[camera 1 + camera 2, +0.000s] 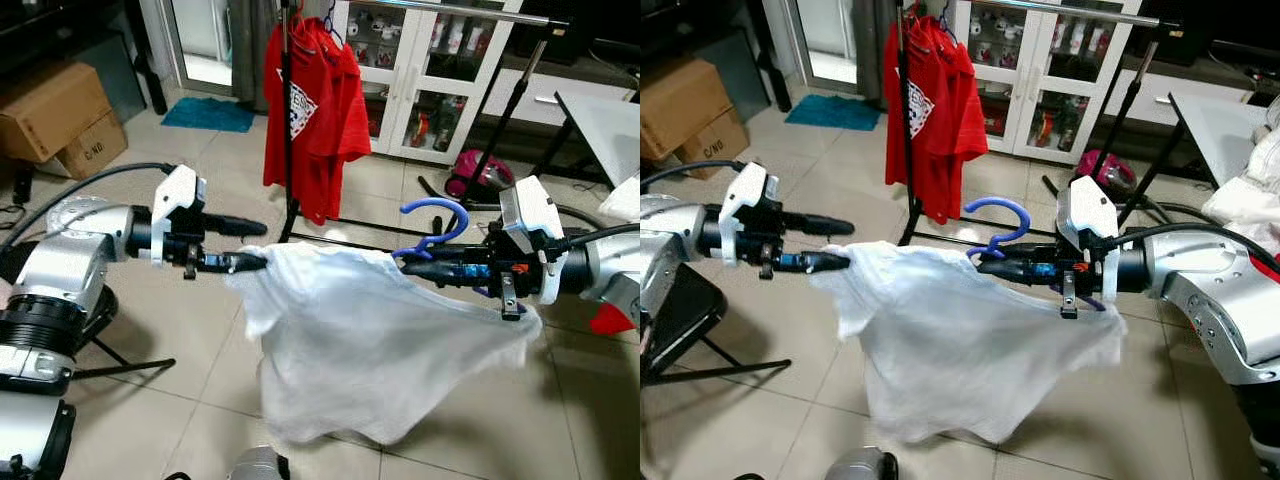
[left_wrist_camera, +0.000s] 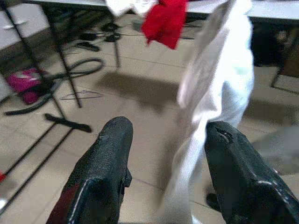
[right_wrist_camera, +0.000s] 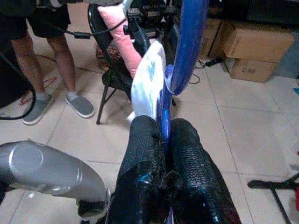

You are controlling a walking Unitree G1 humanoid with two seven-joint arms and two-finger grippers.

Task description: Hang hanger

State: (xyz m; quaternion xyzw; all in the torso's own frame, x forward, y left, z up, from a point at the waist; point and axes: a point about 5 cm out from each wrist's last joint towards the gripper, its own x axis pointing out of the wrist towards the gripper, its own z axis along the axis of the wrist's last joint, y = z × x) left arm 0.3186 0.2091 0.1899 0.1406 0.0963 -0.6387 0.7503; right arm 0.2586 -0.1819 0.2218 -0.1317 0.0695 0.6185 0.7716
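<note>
Tiled floor (image 1: 200, 400) area. A clothes rack (image 1: 288, 120) stands ahead with red shirts (image 1: 310, 110) hung on it. Behind it, a white glass-door cabinet (image 1: 430, 80) holds small items too indistinct to count. Two cardboard boxes (image 1: 60, 115) sit stacked at left, flaps closed. The right gripper (image 1: 985, 265) is clamped on the one blue hanger (image 1: 1000, 225), which carries one white garment (image 1: 960, 340). The left gripper (image 1: 255, 245) has its fingers parted, one shirt edge hanging between them against one finger. In the right wrist view, a person's legs (image 3: 51, 56) stand beside a chair.
</note>
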